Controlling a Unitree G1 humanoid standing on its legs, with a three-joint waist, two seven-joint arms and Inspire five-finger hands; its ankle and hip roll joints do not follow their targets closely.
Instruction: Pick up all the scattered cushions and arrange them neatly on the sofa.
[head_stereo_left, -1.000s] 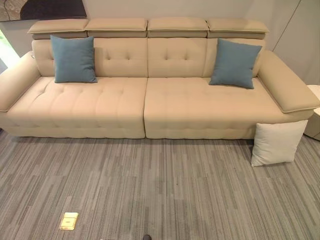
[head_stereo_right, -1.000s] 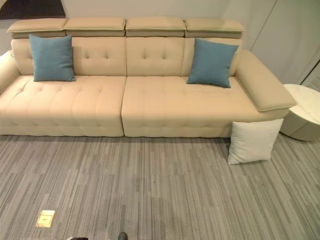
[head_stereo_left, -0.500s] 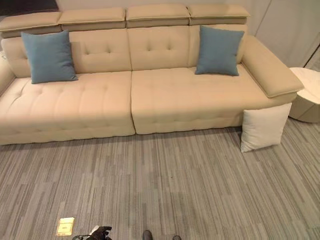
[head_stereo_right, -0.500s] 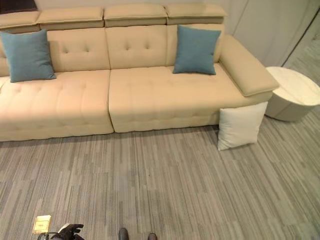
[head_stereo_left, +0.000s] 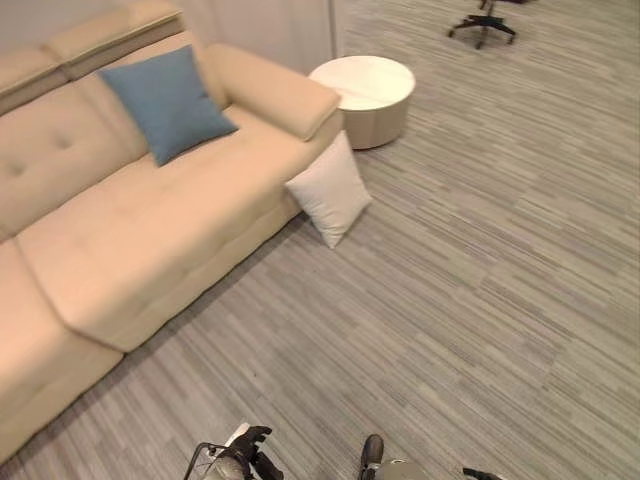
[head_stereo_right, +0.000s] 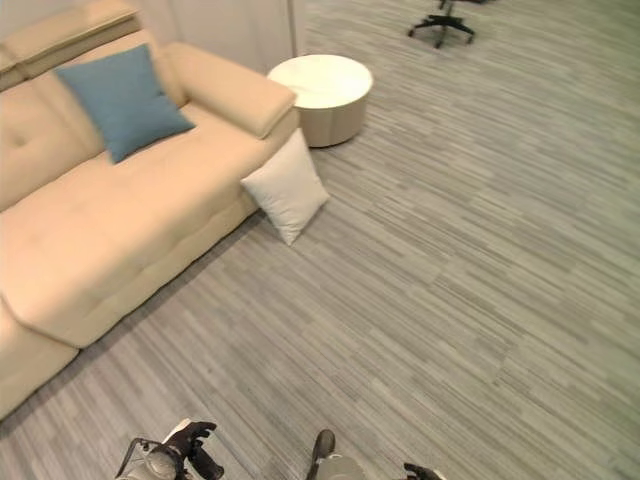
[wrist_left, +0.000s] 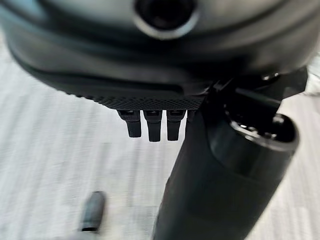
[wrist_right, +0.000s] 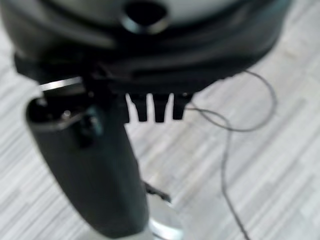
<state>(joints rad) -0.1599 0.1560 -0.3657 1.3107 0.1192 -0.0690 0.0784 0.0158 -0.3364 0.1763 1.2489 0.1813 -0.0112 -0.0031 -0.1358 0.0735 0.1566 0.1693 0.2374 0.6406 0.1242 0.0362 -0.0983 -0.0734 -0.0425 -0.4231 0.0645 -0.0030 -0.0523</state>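
The white cushion (head_stereo_left: 329, 189) leaned on the sofa's (head_stereo_left: 120, 250) end, well beyond the fingers, with open carpet (head_stereo_left: 470, 260) between. Both the left hand (wrist_left: 155, 120) and right hand (wrist_right: 150, 107) hung empty over carpet, fingers relaxed. The head views alone showed the blue cushion (head_stereo_right: 122, 98) and round table (head_stereo_right: 322, 95).

Grey striped floor (head_stereo_left: 480, 260) carries the sofa (head_stereo_left: 120, 240), a white cushion (head_stereo_left: 328, 192) leaning against it, and a round table (head_stereo_left: 365, 95).

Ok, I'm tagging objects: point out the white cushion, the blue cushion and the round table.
white cushion (head_stereo_left: 329, 196), left eye view, centre of its face
blue cushion (head_stereo_left: 168, 101), left eye view, middle
round table (head_stereo_right: 320, 80), right eye view, top
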